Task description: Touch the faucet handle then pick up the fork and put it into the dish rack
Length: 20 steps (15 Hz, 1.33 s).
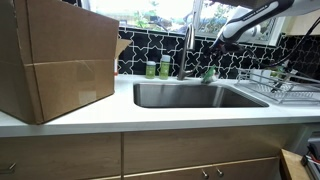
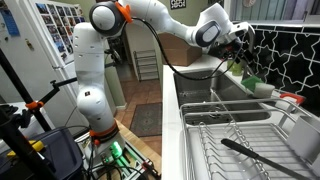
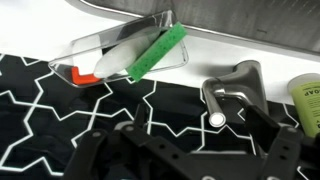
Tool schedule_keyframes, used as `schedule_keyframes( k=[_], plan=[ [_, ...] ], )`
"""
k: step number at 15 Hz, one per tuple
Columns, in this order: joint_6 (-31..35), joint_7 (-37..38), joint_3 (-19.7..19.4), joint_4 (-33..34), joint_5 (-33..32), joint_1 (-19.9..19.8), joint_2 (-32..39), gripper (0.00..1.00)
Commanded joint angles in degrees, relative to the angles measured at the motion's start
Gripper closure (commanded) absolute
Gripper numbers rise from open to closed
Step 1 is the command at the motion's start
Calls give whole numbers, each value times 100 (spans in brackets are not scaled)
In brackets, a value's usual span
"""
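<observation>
In the wrist view the faucet handle (image 3: 228, 92), a silvery bent lever with a round tip, lies just ahead between the dark fingers of my gripper (image 3: 190, 150). The gripper is open and empty. I cannot tell if it touches the lever. In both exterior views the gripper (image 1: 222, 42) (image 2: 243, 50) hangs over the back of the sink, beside the tall chrome faucet (image 1: 187, 48). The wire dish rack (image 1: 287, 88) (image 2: 215, 135) stands beside the sink and holds a dark utensil (image 2: 246, 150). I see no fork in any view.
A clear tray with a green-and-white sponge (image 3: 140, 55) sits by the black patterned backsplash. Green bottles (image 1: 157, 68) (image 3: 308, 100) stand behind the steel sink (image 1: 200, 95). A large cardboard box (image 1: 55, 60) fills the counter's far end.
</observation>
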Motion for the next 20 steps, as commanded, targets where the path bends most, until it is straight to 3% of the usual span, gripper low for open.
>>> schedule_keyframes(
  k=[1, 8, 15, 16, 20],
  plan=[
    [-326, -626, 263, 693, 465, -272, 475, 0],
    [-896, -1053, 536, 1714, 635, -557, 1261, 0],
    [-1218, -1403, 819, 2288, 746, -759, 1616, 28],
    [-1261, -1434, 837, 2360, 747, -771, 1651, 43],
    [-1424, -1510, 894, 2581, 742, -811, 1785, 70]
  ],
)
